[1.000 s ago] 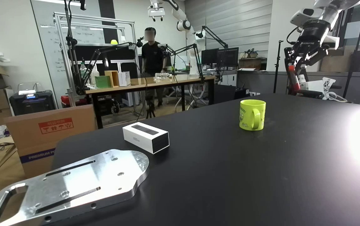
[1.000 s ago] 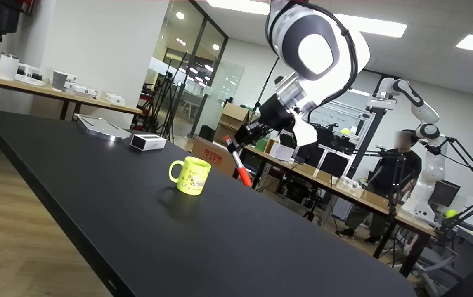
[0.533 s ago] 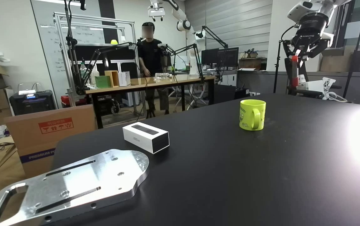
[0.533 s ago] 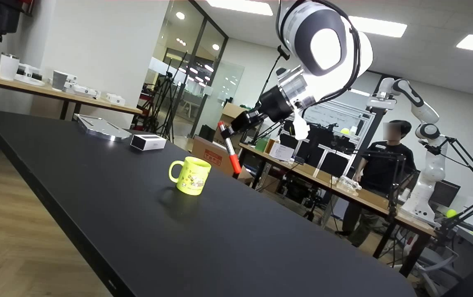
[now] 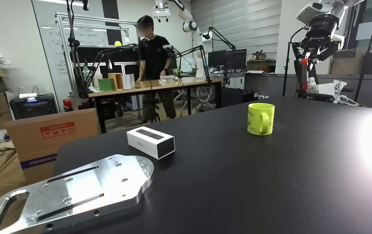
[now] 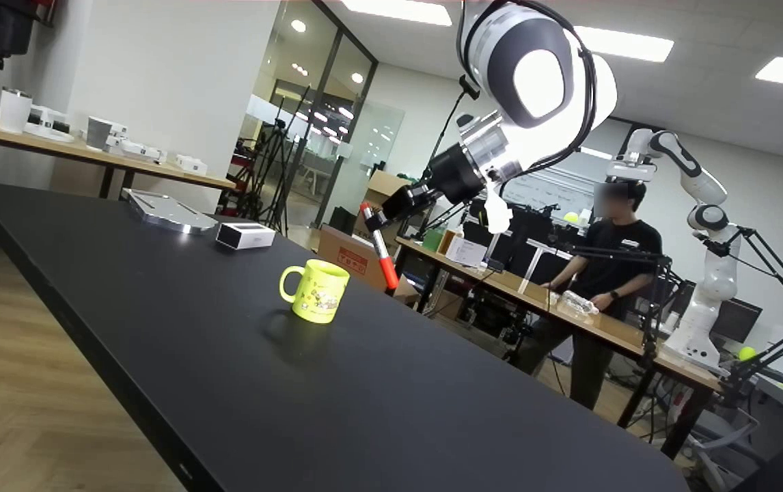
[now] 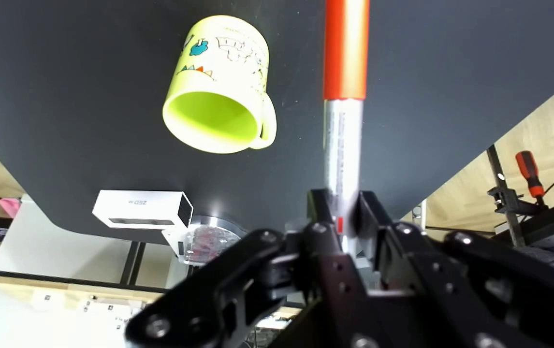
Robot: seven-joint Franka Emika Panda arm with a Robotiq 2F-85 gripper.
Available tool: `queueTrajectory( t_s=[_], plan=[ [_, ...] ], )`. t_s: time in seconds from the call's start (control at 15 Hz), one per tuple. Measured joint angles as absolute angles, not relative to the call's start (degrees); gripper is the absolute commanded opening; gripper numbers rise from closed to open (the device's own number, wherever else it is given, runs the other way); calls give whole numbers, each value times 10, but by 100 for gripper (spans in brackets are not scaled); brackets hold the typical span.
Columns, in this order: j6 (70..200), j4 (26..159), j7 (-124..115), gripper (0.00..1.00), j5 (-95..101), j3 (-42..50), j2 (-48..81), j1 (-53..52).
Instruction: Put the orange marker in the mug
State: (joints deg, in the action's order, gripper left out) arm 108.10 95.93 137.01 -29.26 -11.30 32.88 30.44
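The orange marker [image 7: 345, 53] has a pale barrel and reddish-orange ends. My gripper [image 7: 343, 197] is shut on its barrel, with a finger on each side. The gripper [image 6: 378, 219] holds the marker [image 6: 378, 244] in the air, its longer orange end pointing down and away from the fingers. In an exterior view the marker [image 5: 304, 78] hangs nearly upright. The yellow-green mug [image 6: 320, 294] stands upright on the black table, also in an exterior view [image 5: 254, 120]. In the wrist view the mug [image 7: 231, 53] lies left of the marker, its opening showing an empty inside. The marker is apart from the mug.
A white box [image 5: 142, 144] and a metal plate [image 5: 88, 185] lie on the black table [image 6: 391, 410], off to one side of the mug. A person [image 6: 620, 253] stands at a wooden table behind. A cardboard box [image 5: 53, 139] stands on the floor.
The gripper has shifted with the marker, up and left in an exterior view, and the marker has swung more upright. Over the last half second it stays nearly still. The person has moved.
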Motion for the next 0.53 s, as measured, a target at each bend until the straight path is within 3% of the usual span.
queueTrajectory(
  t_s=[0.07,0.53],
  plan=[
    [1081,959,1370,5,-293,-113,329,304],
    [1081,954,1374,5,-322,-74,334,255]
  ],
)
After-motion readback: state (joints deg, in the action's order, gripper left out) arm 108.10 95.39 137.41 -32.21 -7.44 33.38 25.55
